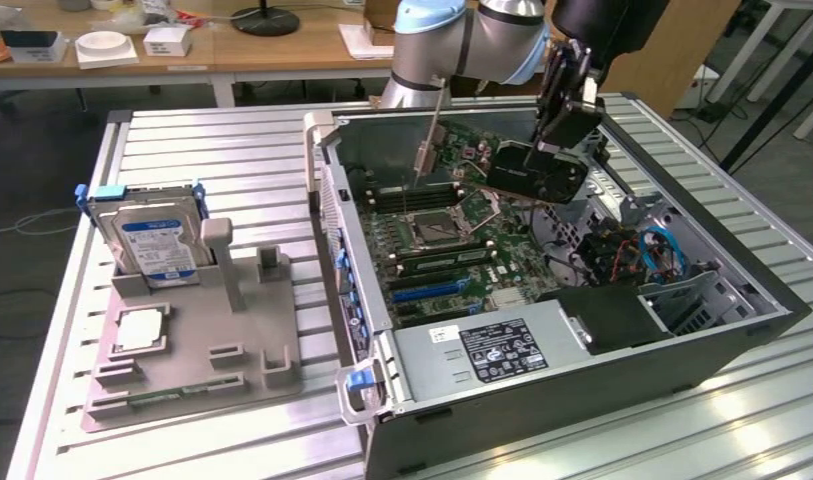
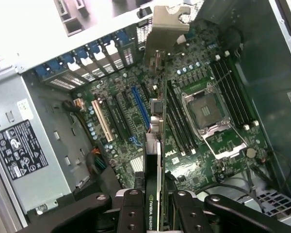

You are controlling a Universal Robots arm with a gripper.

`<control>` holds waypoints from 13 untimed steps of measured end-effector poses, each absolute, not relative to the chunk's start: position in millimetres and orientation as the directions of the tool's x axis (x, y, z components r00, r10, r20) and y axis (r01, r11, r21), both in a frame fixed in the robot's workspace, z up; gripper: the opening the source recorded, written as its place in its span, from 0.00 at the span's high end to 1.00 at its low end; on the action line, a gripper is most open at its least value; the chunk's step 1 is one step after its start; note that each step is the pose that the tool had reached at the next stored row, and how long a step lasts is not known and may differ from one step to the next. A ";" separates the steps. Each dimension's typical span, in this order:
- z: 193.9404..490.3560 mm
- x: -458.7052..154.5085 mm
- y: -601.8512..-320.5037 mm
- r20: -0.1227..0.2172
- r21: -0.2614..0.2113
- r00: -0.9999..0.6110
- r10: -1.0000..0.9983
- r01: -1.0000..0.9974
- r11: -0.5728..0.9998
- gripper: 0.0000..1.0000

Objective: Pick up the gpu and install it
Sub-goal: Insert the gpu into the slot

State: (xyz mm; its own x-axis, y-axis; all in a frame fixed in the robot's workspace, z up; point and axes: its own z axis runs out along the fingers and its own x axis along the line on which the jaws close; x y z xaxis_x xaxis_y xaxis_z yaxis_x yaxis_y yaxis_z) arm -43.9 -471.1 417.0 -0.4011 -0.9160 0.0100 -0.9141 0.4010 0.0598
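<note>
The gpu (image 2: 154, 145) is a thin dark card seen edge-on in the wrist view, with its pale silvery bracket (image 2: 167, 29) at the far end. My gripper (image 2: 155, 206) is shut on the card's near end, one black finger on each face. In the exterior view my gripper (image 1: 510, 176) holds the gpu (image 1: 462, 170) in the air inside the open computer case (image 1: 329, 190), above the green motherboard (image 1: 440, 255). The card hangs over the row of expansion slots beside the blue slot (image 2: 139, 104), not touching them. The empty processor socket (image 2: 206, 109) lies beside it.
A grey fixture tray (image 1: 193, 385) on the slatted table holds the upright hard drive (image 1: 153, 240) and a small square chip (image 1: 139, 330). The power supply (image 1: 500, 350) fills the case's near end. Cables (image 1: 640, 250) bunch at the exterior view's right.
</note>
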 end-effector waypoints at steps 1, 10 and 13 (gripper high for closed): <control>416.8 -43.7 -471.1 0.010 0.060 -0.389 -0.921 -0.919 0.389 0.74; 414.6 -42.3 -471.1 0.009 0.060 -0.281 -0.960 -0.958 0.281 0.74; 413.9 -41.7 -471.1 0.009 0.060 -0.245 -0.969 -0.968 0.245 0.74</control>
State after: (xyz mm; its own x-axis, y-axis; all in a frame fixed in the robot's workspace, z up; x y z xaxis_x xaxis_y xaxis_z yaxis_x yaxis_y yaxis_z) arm -41.7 -471.1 413.9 -0.2449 -0.9695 0.0093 -0.9676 0.2450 0.0601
